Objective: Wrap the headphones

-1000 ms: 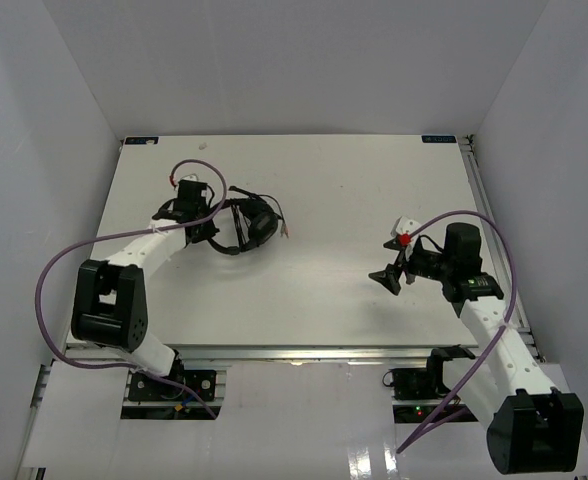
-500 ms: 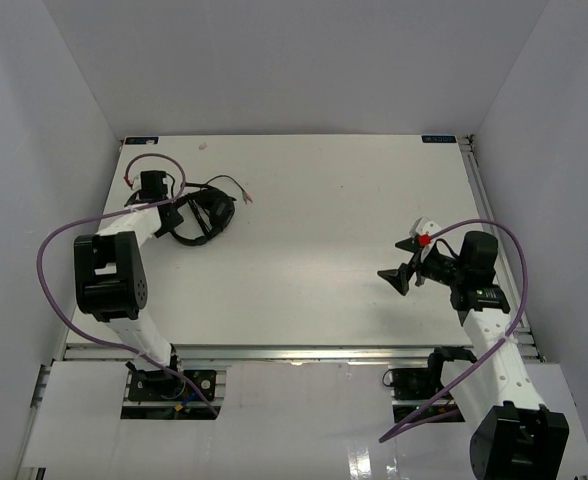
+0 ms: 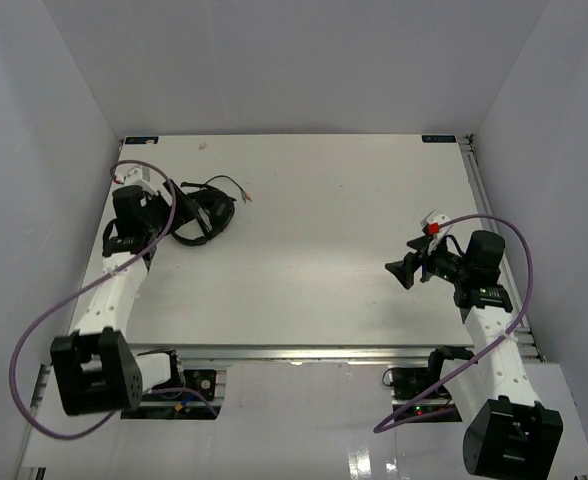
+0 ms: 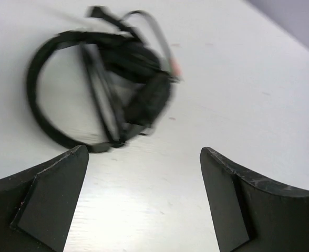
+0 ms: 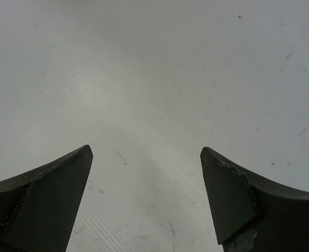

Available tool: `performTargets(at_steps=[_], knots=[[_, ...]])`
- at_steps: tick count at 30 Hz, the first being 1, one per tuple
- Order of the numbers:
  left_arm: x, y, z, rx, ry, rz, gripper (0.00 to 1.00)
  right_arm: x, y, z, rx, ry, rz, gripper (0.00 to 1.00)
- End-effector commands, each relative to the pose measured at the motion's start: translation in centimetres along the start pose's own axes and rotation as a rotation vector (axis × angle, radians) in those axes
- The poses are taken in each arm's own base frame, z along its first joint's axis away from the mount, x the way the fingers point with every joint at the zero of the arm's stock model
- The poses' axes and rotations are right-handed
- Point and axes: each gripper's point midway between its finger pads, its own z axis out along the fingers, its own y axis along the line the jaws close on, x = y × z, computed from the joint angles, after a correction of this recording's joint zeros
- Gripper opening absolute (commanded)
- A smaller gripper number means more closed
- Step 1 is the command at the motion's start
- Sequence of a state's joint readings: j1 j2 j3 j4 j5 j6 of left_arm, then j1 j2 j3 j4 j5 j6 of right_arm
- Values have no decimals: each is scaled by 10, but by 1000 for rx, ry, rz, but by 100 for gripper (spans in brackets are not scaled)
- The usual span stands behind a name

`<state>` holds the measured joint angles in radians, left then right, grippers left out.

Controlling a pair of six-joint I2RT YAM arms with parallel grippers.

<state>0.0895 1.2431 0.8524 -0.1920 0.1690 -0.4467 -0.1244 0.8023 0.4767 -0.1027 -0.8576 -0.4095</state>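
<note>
The headphones [image 3: 206,212] lie on the worktop [image 3: 324,200] in the upper left of the top view, gathered into a loose bundle. The left tool [image 3: 166,203] sits just beside them, on their left, and points toward them. Its two fingers [image 4: 49,199] stand wide apart with only bare worktop between them, so it is released and grasps nothing. In the left wrist view the bundle fills the upper left of the frame, ahead of the open fingers and apart from them. It is blurred there, so fine detail is hard to read.

The headband [image 4: 39,84] makes a round loop on the left of that view. The earcups [image 4: 146,89] lie together to its right, in a dark mass that slants from upper centre down toward the loop's lower edge. In the top view the bundle's long axis seems to run from lower left to upper right, and the thin cable [image 3: 239,188] trails off its upper right end to a small reddish tip.

The right tool [image 3: 406,270] hangs over bare worktop at the right of the top view, well apart from the headphones. It too is spread open and empty, and its wrist view shows only the white surface. The left arm is plainly the nearer one, so any next reach would most likely go to the right in the top view. Whether the cable is fully wound cannot be told.
</note>
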Motion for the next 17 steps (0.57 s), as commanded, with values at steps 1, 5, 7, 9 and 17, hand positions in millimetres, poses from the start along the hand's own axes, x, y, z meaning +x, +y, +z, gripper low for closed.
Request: performTargets(at_steps=[1,5,7,9,17], knots=[[14,-92,-71,543,-25,113,98,-16,-42,-11,239,19,105,90],[52,-126,-111,820,-3,268,98,-17,-60,-23,400,19,199,90],[77,-136,-120,877,25,323,98,-13,-70,-31,488,27,223,90],[86,-142,-130,907,21,368,98,-6,-74,-37,543,30,234,90],[89,-144,-136,900,7,391,98,-9,-92,-53,686,-2,255,90]])
